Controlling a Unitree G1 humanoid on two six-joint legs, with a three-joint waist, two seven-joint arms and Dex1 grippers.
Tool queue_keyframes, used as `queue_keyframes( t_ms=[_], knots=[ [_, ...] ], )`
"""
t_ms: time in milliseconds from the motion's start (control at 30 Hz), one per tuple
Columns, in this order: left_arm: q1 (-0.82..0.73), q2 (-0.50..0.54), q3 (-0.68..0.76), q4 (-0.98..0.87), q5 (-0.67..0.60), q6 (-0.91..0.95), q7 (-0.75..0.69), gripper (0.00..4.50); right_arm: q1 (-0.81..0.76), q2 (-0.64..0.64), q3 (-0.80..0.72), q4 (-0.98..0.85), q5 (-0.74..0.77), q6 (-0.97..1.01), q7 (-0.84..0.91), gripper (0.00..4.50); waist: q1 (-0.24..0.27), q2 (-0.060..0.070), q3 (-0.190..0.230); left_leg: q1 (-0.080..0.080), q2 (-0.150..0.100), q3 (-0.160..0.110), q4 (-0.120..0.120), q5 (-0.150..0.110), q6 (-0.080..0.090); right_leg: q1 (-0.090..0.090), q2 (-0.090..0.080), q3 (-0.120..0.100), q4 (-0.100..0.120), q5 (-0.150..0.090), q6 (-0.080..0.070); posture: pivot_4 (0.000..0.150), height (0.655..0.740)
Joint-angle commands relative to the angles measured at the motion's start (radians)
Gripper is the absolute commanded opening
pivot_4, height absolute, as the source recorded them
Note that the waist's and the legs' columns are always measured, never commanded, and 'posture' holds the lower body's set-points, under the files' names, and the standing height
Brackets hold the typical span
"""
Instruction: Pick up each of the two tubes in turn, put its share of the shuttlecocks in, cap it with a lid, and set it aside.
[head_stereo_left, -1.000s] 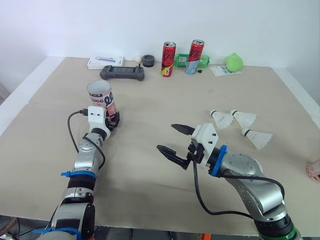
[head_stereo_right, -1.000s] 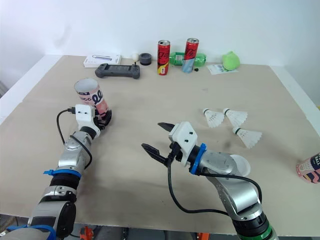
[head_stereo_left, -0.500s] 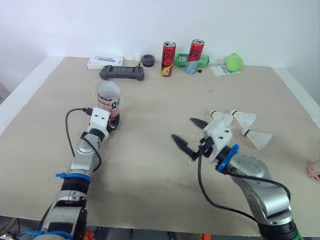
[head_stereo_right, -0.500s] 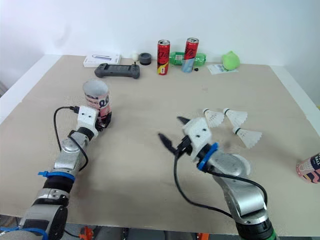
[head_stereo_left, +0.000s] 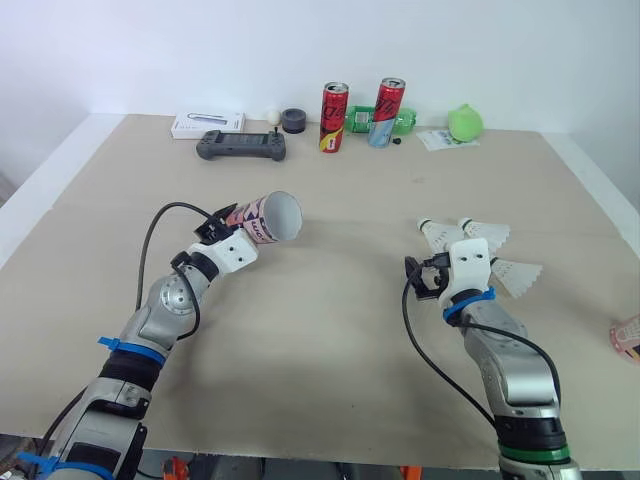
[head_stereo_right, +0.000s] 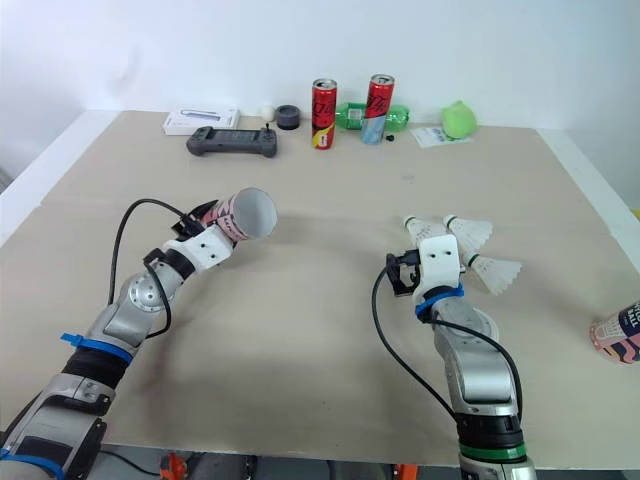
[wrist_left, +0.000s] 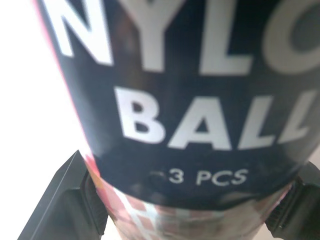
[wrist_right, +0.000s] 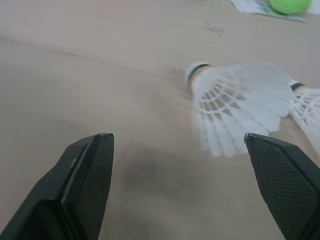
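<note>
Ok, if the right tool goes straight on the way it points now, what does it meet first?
Most likely the nearest shuttlecock, lying on the table ahead of the open right tool, slightly off its centre line; depth is unclear.

Clutter at the far edge of the table (head_stereo_left: 320, 330)
A red can (head_stereo_left: 336, 118) and a second can (head_stereo_left: 387, 113) are stood upright by a green bottle (head_stereo_left: 362, 120); a game controller (head_stereo_left: 244, 147), white box (head_stereo_left: 208, 124) and green ball (head_stereo_left: 465, 124) are set alongside.

The bench (head_stereo_left: 330, 330) carries a red can (head_stereo_left: 335, 117) at its far edge. Left of the can lie a black ring (head_stereo_left: 294, 120), a controller (head_stereo_left: 243, 147) and a white box (head_stereo_left: 210, 124). Right of it stand a second can (head_stereo_left: 389, 100) and a green ball (head_stereo_left: 465, 123). Nearer than the can lie three shuttlecocks (head_stereo_left: 445, 235).
</note>
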Motion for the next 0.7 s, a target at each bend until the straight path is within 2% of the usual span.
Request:
queue_keyframes(
  t_ms=[33, 100, 200, 267, 333, 367, 433, 467, 600, 700],
  knots=[
    [-0.019, 0.011, 0.016, -0.046, -0.001, -0.02, 0.016, 3.3, -0.084, 0.014, -0.027, 0.137, -0.008, -0.103, -0.008, 4.5, 0.0, 0.0, 0.0, 0.0, 0.0, 0.0, 0.0, 0.0, 0.0, 0.0, 0.0, 0.0, 0.0, 0.0, 0.0, 0.15, 0.74],
    [-0.016, 0.01, 0.016, -0.054, -0.001, -0.018, 0.017, 3.3, -0.119, 0.018, -0.026, 0.201, -0.013, -0.145, -0.008, 4.5, 0.001, 0.0, 0.0, 0.0, 0.0, 0.0, 0.0, 0.0, 0.0, 0.0, 0.0, 0.0, 0.0, 0.0, 0.0, 0.15, 0.74],
    [-0.011, 0.009, 0.017, -0.063, -0.002, -0.014, 0.017, 3.25, -0.148, 0.021, -0.023, 0.256, -0.021, -0.185, -0.012, 3.71, 0.001, 0.0, 0.0, 0.0, 0.0, 0.0, 0.0, 0.0, 0.0, 0.0, 0.0, 0.0, 0.0, 0.001, -0.001, 0.15, 0.74],
    [-0.008, 0.009, 0.017, -0.069, -0.001, -0.012, 0.017, 3.25, -0.159, 0.018, -0.02, 0.283, -0.035, -0.201, -0.023, 2.6, 0.001, 0.0, 0.0, 0.0, 0.0, 0.0, -0.001, 0.0, 0.0, 0.0, 0.0, 0.0, 0.0, 0.003, -0.005, 0.15, 0.74],
    [-0.007, 0.01, 0.015, -0.073, 0.003, -0.007, 0.016, 3.25, -0.166, 0.011, -0.015, 0.3, -0.052, -0.212, -0.031, 1.72, 0.001, 0.0, 0.0, 0.0, 0.0, 0.0, -0.001, 0.0, 0.0, 0.0, 0.0, 0.0, 0.0, 0.003, -0.006, 0.15, 0.74],
    [-0.006, 0.01, 0.015, -0.075, 0.004, -0.005, 0.016, 3.25, -0.168, 0.014, -0.02, 0.302, -0.049, -0.211, -0.032, 1.47, 0.001, 0.0, 0.0, 0.0, 0.0, 0.0, -0.001, 0.0, 0.0, 0.0, 0.0, 0.0, 0.0, 0.003, -0.006, 0.15, 0.74],
    [-0.004, 0.01, 0.014, -0.079, 0.007, 0.003, 0.014, 3.25, -0.169, 0.012, -0.018, 0.301, -0.053, -0.211, -0.03, 0.44, 0.001, 0.0, 0.0, 0.0, 0.0, 0.0, -0.001, 0.0, 0.0, 0.0, 0.0, 0.0, 0.0, 0.004, -0.006, 0.15, 0.74],
    [-0.004, 0.009, 0.014, -0.08, 0.008, 0.007, 0.013, 3.25, -0.167, 0.011, -0.017, 0.295, -0.05, -0.211, -0.024, 0.05, 0.001, 0.0, 0.0, 0.0, 0.0, 0.0, -0.001, 0.0, 0.0, 0.0, 0.0, 0.0, 0.0, 0.004, -0.006, 0.15, 0.74],
    [0.0, 0.002, 0.005, -0.085, 0.013, 0.048, -0.005, 3.25, -0.123, -0.059, 0.039, 0.126, 0.02, -0.234, 0.208, 0.05, 0.001, 0.001, 0.0, 0.0, 0.0, 0.0, -0.001, 0.0, 0.001, 0.0, 0.0, 0.0, 0.0, 0.004, -0.006, 0.15, 0.74],
    [-0.006, -0.002, -0.005, -0.086, 0.018, 0.089, -0.022, 3.25, -0.075, -0.127, 0.05, -0.112, 0.175, -0.234, 0.432, 0.05, 0.001, 0.002, 0.001, -0.001, -0.001, -0.001, -0.001, 0.0, 0.001, 0.0, 0.0, 0.001, 0.0, 0.0, 0.0, 0.15, 0.74]
  ],
)
